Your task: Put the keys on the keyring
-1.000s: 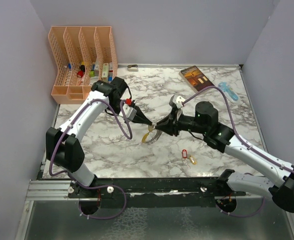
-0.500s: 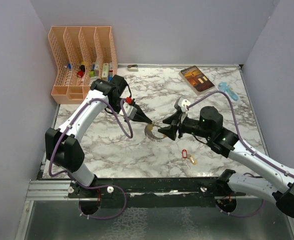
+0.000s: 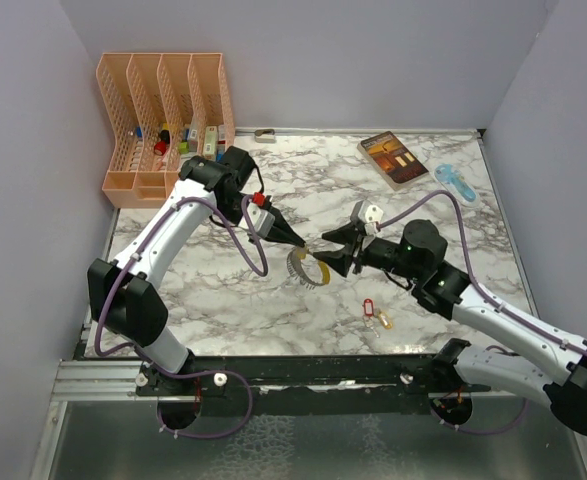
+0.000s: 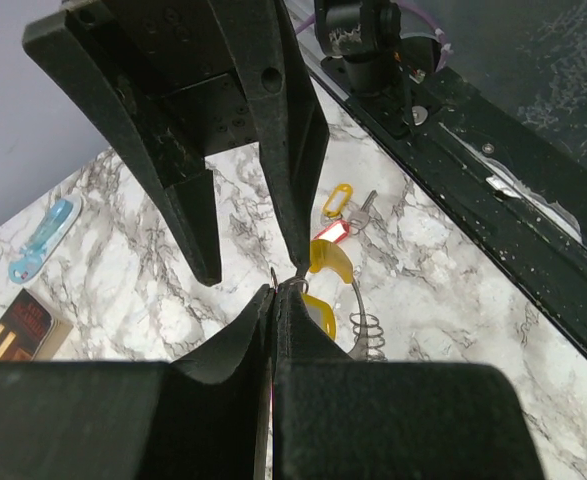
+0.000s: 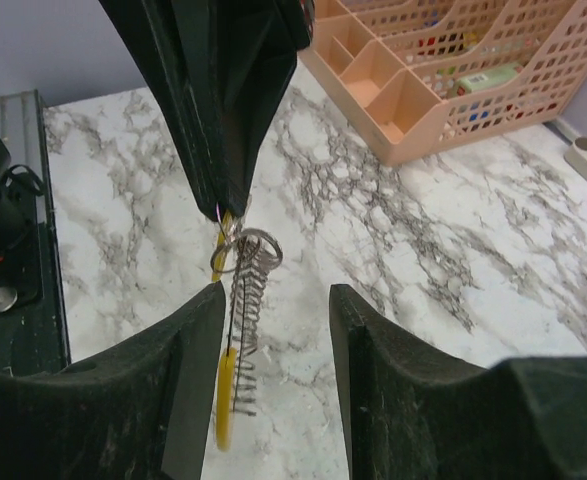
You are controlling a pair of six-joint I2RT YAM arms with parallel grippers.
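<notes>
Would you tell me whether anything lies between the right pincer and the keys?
Nothing visible does: only bare table separates the right pincer from the keys; the left pincer holds the keyring aside.

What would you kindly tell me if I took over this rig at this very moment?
Left end effector: shut, pinching the keyring, which hangs from it.
Right end effector: open, one finger on each side of the hanging keyring, gripping nothing.
Keys: red- and yellow-tagged, lying on the table near its front edge.
Done: keyring picked up and presented.
Left: pick up each key and thread it onto the keyring; none visibly threaded.
</notes>
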